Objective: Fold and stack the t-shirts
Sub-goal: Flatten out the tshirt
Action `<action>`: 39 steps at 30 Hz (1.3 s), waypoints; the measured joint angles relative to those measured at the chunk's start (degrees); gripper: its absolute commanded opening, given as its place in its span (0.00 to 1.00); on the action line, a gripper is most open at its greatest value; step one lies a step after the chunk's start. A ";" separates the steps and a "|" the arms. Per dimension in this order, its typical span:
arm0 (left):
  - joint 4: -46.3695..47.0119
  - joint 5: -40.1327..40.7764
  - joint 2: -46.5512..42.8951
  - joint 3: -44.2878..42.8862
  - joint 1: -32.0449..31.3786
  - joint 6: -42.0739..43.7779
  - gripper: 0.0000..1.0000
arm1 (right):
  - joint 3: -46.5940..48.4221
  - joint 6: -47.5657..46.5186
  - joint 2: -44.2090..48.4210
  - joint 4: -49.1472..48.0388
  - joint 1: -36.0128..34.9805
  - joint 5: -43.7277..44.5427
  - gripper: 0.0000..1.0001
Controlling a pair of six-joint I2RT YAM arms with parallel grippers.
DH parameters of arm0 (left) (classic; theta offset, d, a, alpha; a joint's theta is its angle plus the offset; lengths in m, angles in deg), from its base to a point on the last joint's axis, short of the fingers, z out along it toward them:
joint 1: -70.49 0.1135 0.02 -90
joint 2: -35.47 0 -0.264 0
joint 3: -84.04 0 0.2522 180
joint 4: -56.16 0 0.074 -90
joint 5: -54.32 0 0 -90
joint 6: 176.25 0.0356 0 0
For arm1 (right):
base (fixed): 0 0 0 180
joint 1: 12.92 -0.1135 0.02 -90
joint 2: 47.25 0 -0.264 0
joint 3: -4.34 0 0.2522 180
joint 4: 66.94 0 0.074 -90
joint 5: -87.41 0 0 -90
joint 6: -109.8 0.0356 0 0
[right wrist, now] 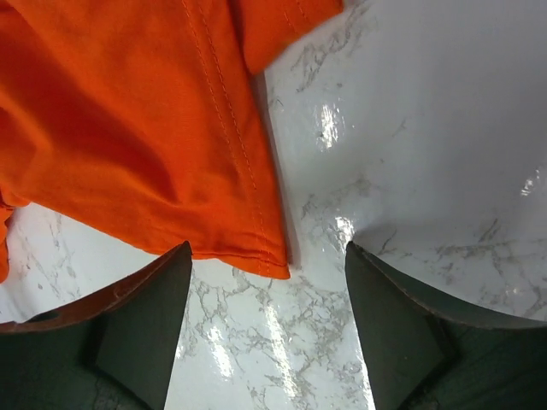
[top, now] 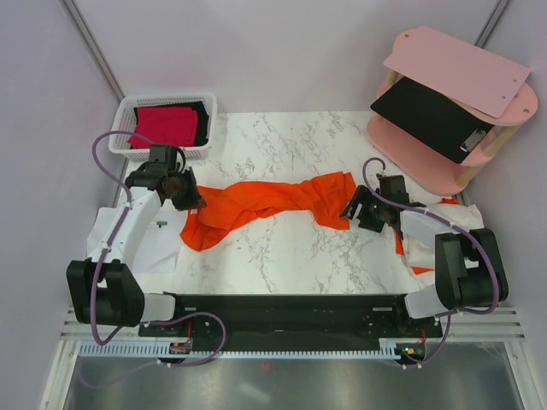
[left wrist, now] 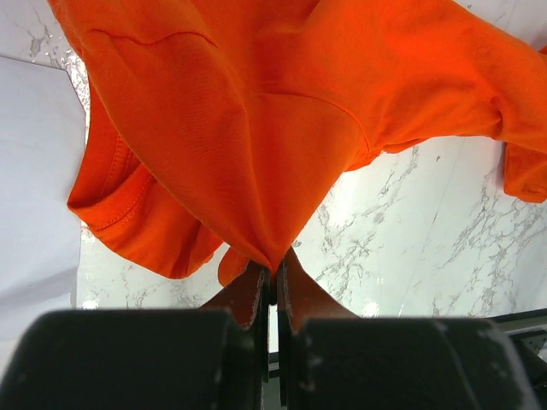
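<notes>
A bright orange t-shirt (top: 273, 201) lies bunched in a long band across the marble table (top: 291, 256). My left gripper (top: 185, 193) is shut on its left end, and in the left wrist view the cloth (left wrist: 256, 111) hangs in a pinched peak from the closed fingertips (left wrist: 275, 270). My right gripper (top: 359, 209) stands open at the shirt's right end. A stitched hem corner (right wrist: 256, 248) lies on the marble just beyond its spread fingers (right wrist: 175, 273), touching neither. A crimson-red t-shirt (top: 167, 124) and a black one (top: 202, 115) lie in the basket.
The white basket (top: 128, 107) stands at the back left corner. A pink two-tier shelf (top: 461, 64) at the back right carries a black clipboard (top: 432, 115). White sheets (top: 158, 248) lie under the left arm and the right arm (top: 423, 248).
</notes>
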 measured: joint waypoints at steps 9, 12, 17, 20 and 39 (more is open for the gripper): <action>0.28 0.22 0.00 0.63 0.00 0.00 0.02 | -0.96 0.79 -1.22 -5.38 0.04 -2.08 0.73; 0.44 0.26 0.02 0.63 0.00 0.02 0.02 | -0.98 1.51 -2.14 -6.71 -0.04 -3.21 0.70; 0.44 0.26 0.09 0.61 0.00 0.02 0.02 | -0.04 2.71 -5.16 -9.53 -2.56 -4.66 0.60; 0.46 0.26 0.46 0.61 0.00 0.00 0.02 | 3.58 3.34 -9.84 -10.84 -6.91 -4.85 0.17; -2.99 0.52 -0.61 -16.52 0.00 0.92 0.02 | 20.13 -4.31 11.43 8.61 -14.16 13.92 0.00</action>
